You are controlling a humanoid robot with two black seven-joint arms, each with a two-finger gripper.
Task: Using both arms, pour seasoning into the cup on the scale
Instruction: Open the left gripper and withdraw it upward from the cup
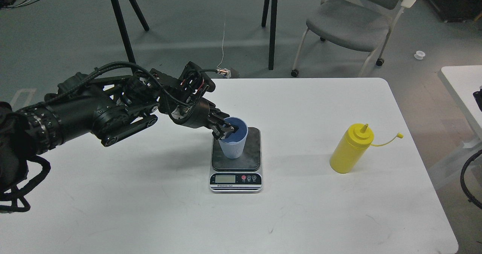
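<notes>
The light-blue cup (234, 143) stands upright on the dark plate of the scale (248, 159) at the table's middle. My left gripper (225, 129) reaches in from the left and pinches the cup's near-left rim, one finger inside and one outside. The yellow seasoning bottle (350, 150) stands upright on the table to the right, nozzle open, its tethered cap hanging to the right. Of my right arm only a black cable loop (465, 178) and a black sliver (479, 99) show at the right edge.
The white table (301, 216) carries only the scale and the bottle. A second white table (457, 80) stands at the right edge. A grey chair (350, 24) and black table legs (273, 28) stand beyond the far edge.
</notes>
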